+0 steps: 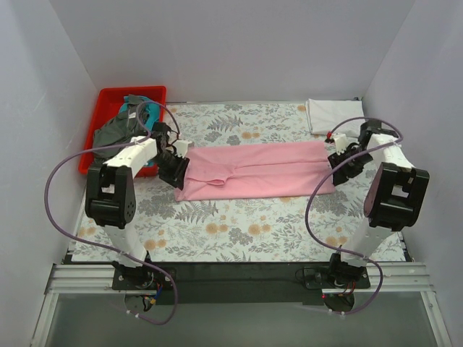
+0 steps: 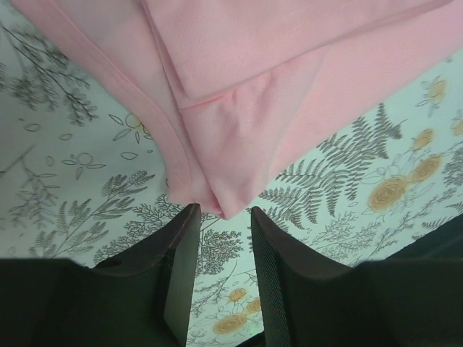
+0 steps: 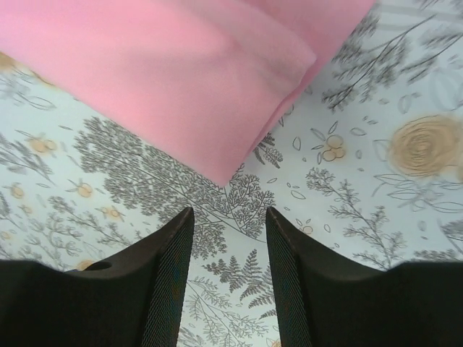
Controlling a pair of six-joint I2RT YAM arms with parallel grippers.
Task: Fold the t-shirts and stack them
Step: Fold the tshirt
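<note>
Pink shirt [image 1: 253, 170] corners are where both my hands are right now. My left gripper [image 2: 223, 213] is open with nothing in it. A corner at the left end of the pink shirt sits right at the tips of its fingers. My right gripper [image 3: 228, 213] is open too and holds nothing. Its corner of the cloth lies a little ahead of the tips, not touching. The shirt lies flat in the middle of the table as a long band. I think it is already folded the long way, so next one end should go over the other. To do it well, I would push each hand a bit further onto its corner. I would go low enough to catch all the layers but not the tablecloth [image 1: 239, 224], then shut both and lift evenly. The left corner has a few layers, so one could slip out. A folded white shirt [image 1: 329, 114] lies at the far right, near my right arm. The red bin [image 1: 108, 97] at the far left holds a dark grey shirt [image 1: 112, 134] and a teal shirt [image 1: 134, 108], close behind my left arm.
</note>
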